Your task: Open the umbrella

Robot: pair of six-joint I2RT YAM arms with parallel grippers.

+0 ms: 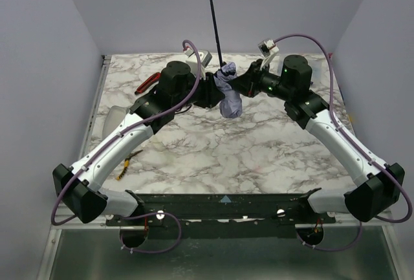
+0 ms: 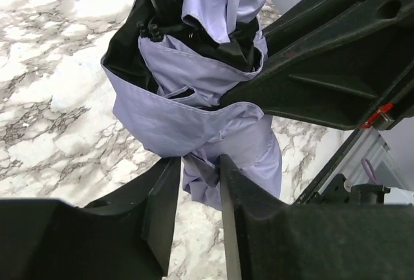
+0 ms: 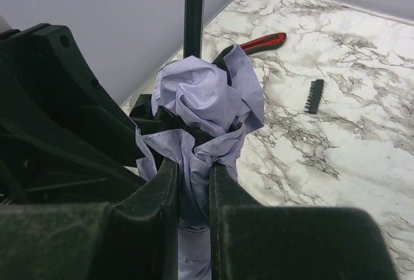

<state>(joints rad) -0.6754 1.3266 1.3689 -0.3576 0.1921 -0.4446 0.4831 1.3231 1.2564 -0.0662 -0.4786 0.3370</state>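
Squeezing umbrella (image 1: 229,99) between both end effectors (image 2: 197,165) (image 3: 193,169)

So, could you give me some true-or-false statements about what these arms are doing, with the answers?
1. The pale lavender folding umbrella is fully open. False: its fabric is bunched in a bundle.
2. The left tool and right tool are both clamped on that fabric. True.
3. The thin black shaft sticks up out of the bundle. True.
4. The red-handled object is held by the right tool. False: it lies on the white marble-patterned table.
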